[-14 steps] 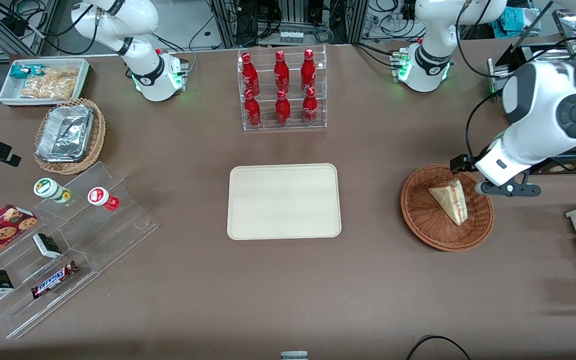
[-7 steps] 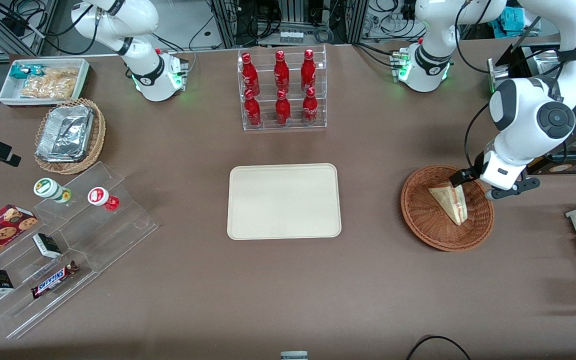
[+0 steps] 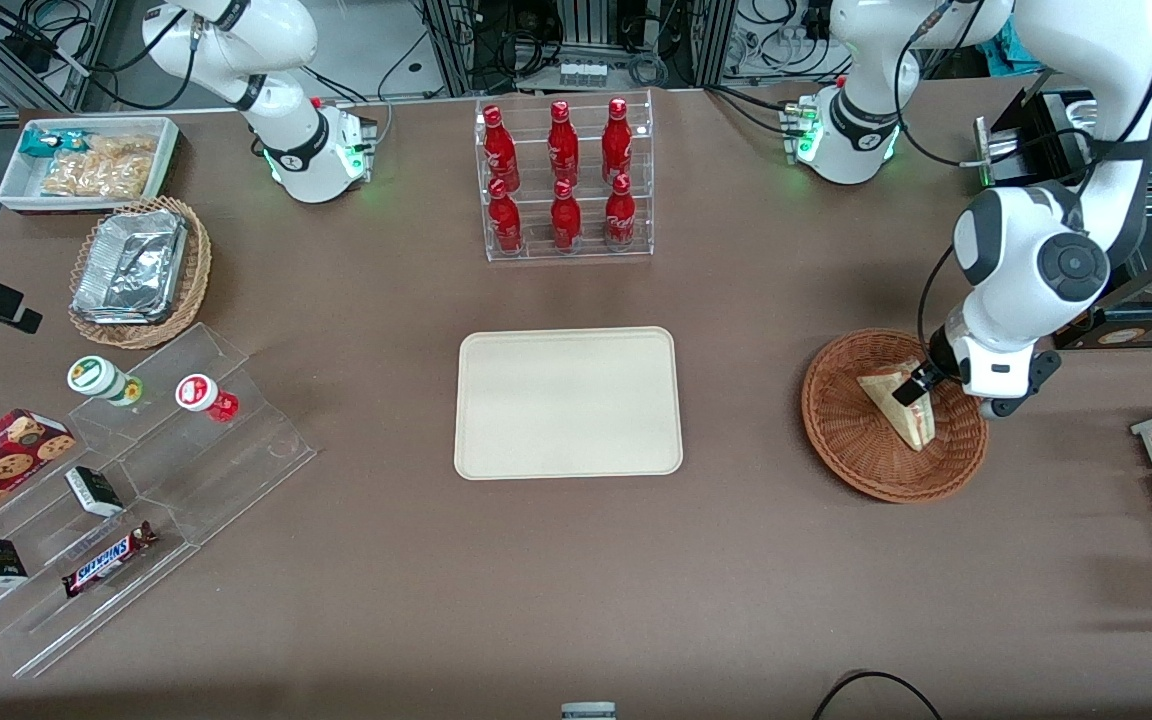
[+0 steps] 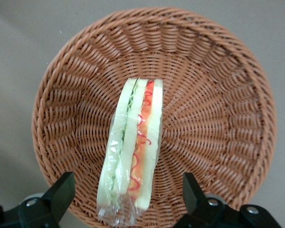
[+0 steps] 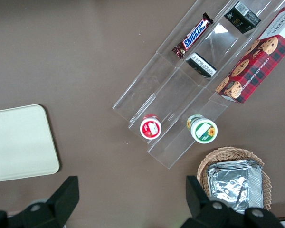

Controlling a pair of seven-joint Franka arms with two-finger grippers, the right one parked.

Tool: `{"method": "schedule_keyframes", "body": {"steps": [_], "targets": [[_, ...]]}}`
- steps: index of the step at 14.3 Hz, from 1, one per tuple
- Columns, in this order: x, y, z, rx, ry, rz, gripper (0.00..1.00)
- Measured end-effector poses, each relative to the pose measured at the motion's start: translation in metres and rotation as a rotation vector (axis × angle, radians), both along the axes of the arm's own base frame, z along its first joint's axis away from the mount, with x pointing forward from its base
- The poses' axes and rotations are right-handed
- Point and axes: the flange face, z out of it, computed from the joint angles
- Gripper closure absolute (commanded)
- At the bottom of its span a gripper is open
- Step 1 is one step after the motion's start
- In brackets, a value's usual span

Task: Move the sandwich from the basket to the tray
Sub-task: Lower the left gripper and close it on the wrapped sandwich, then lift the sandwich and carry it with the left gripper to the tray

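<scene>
Sitting at mid-table is one tray (image 3: 568, 402), nothing on it. Toward my end, one basket (image 3: 851, 440) holds one sandwich (image 3: 901, 408), lying on edge, its filling stripe facing up. My end effector (image 3: 921, 385) hangs just above that sandwich, fingers (image 4: 61, 192) spread wide either side, gripping nothing.

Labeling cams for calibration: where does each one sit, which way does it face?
Front view: above the table, facing both arms' bases; shows gripper over the basket.
Left wrist view: looks down between open fingers at the sandwich.
Right wrist view: looks down on the tray and snack rack; its own fingers show.
Shared: front and left wrist views share sandwich and basket; front and right wrist views share tray.
</scene>
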Motion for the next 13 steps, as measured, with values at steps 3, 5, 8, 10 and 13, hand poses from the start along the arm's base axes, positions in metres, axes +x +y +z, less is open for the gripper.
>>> {"method": "schedule_keyframes", "body": {"steps": [3,5,8,10,13], "targets": [[0.0,0.0,-0.027,0.0,0.022,0.005,0.29],[-0.001,0.0,-0.037,0.001,0.04,0.006,0.65],[-0.007,0.0,-0.04,0.003,0.099,0.003,0.88],[-0.003,-0.001,-0.026,0.004,0.118,-0.009,0.93],[0.012,-0.023,0.017,0.003,0.162,-0.09,0.94]]}}
